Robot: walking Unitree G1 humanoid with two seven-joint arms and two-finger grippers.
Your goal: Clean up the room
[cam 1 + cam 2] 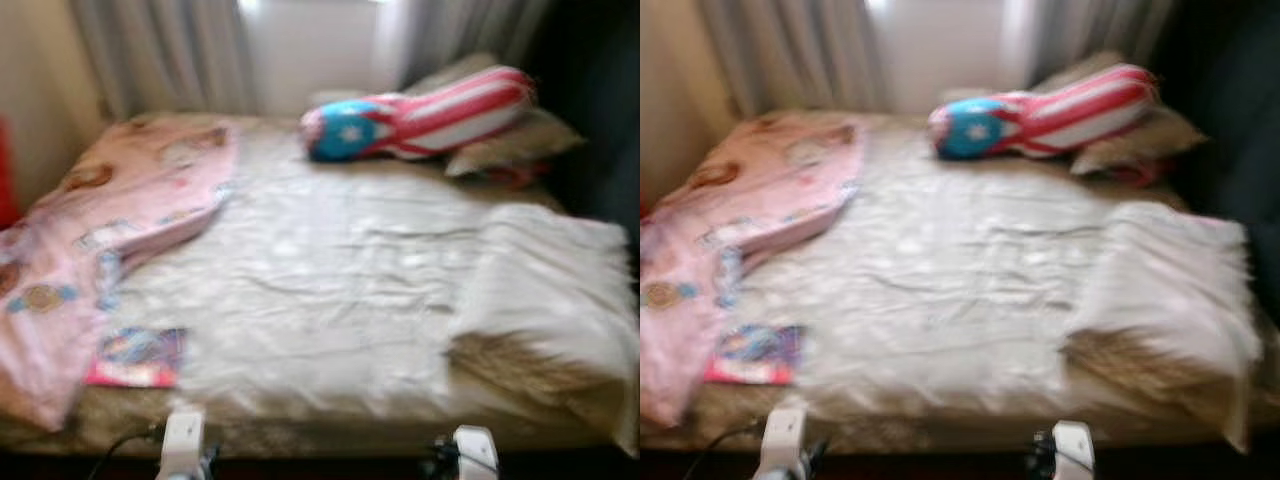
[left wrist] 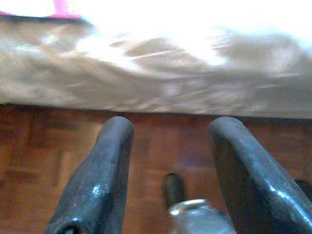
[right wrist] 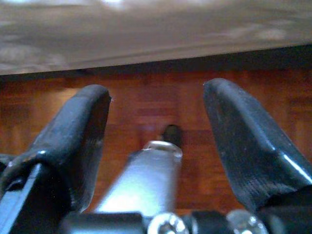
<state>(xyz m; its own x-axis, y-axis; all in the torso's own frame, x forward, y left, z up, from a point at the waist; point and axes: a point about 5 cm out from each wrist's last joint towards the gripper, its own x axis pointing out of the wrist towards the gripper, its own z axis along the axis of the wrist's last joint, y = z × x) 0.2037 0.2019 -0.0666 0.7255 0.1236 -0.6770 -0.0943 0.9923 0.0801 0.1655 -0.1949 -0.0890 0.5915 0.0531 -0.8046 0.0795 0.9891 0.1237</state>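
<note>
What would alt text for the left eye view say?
A blurred bed with a rumpled cream sheet, a pink patterned blanket along its left side, a red, white and blue striped bolster pillow at the head, and a colourful flat book near the front.

A wide bed with a wrinkled pale sheet stood before grey curtains flanking a bright window. Reddish-brown parquet floor lay below.

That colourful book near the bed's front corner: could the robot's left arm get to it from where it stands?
Probably yes. The book lies flat near the bed's front edge on the robot's left, with nothing on top of it. The left gripper hangs open and empty by the mattress side, so it must first rise.
</note>
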